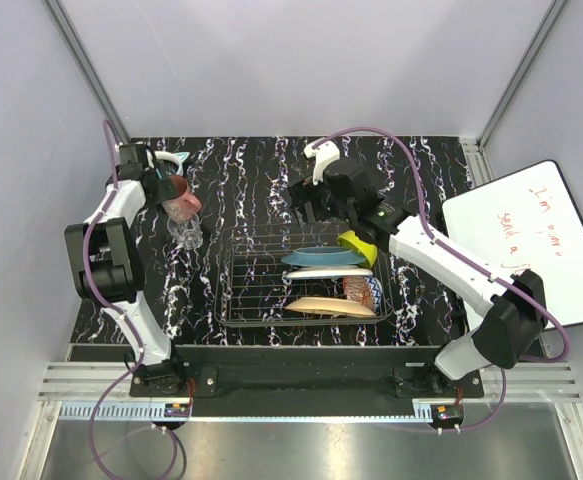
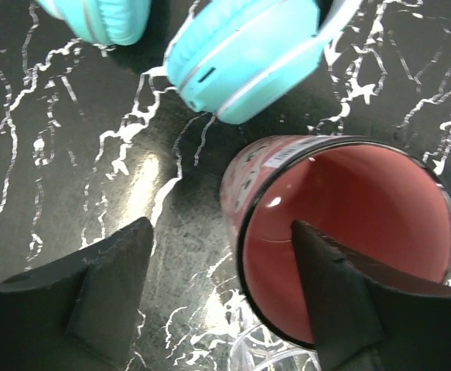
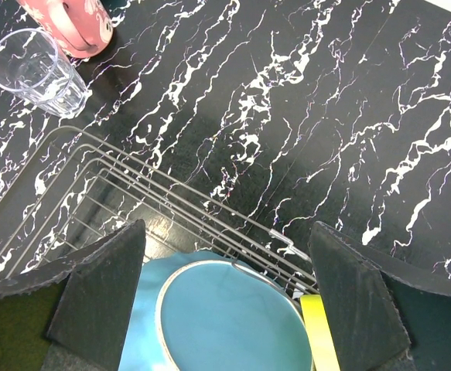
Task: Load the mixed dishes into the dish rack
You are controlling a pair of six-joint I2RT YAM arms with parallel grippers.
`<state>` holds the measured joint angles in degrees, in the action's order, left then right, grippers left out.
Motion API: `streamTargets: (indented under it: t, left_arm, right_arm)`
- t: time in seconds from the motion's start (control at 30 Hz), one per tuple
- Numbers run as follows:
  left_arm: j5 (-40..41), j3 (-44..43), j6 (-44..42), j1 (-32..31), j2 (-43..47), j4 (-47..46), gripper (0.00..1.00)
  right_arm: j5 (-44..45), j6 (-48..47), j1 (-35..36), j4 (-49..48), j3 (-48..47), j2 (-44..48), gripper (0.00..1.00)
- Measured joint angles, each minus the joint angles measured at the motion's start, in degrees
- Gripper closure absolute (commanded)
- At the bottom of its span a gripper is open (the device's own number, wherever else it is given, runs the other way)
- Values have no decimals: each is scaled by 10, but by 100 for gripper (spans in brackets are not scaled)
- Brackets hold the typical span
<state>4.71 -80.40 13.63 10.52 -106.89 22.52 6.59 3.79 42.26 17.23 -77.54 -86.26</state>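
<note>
The dish rack [image 1: 241, 300] stands mid-table and holds the teal plate [image 1: 321, 257], white plate [image 1: 329, 272], tan plate [image 1: 326, 306], yellow-green bowl [image 1: 359, 245] and red patterned bowl [image 1: 363, 290]. The pink mug [image 1: 181, 200] and clear glass [image 1: 186, 232] stand on the table left of the rack. My left gripper [image 2: 221, 228] is open over the mug [image 2: 364, 209], with one finger inside it and the other outside. My right gripper [image 3: 225, 232] is open and empty above the rack's far edge [image 3: 171, 193] and the teal plate [image 3: 233, 317].
Teal headphones [image 2: 240, 54] lie just beyond the mug at the far left. The glass [image 2: 271, 355] stands close against the mug's near side. A whiteboard [image 1: 531, 240] lies at the right edge. Enclosure walls and frame posts stand around the table.
</note>
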Motion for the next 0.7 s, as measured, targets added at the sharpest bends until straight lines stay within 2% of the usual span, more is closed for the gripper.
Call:
streamTargets:
  t: [0.03,0.13,0.33,0.43,0.5,0.53,0.7]
  left_arm:
    - [-2,0,0,0,0,0,47]
    - [-19,0,-2,-4,-2,-3,56]
    - [-31,-6,-7,-16,-19,-10,58]
    - [-32,-13,-12,-23,-31,-13,65]
    - [-32,-21,-17,-30,-40,-11,91]
    - [-30,-27,-19,-35,-47,-12,100]
    - [-43,-61,-39,-58,-64,14,100]
  right_arm:
    - [0,2,0,1,0,0,7]
    - [0,5,-1,2,0,0,7]
    - [0,10,-6,3,7,6,8]
    - [0,12,-9,8,13,12,8]
    - [0,12,-12,9,14,13,8]
    - [0,13,-13,10,15,14,8]
    - [0,13,-19,11,16,17,10]
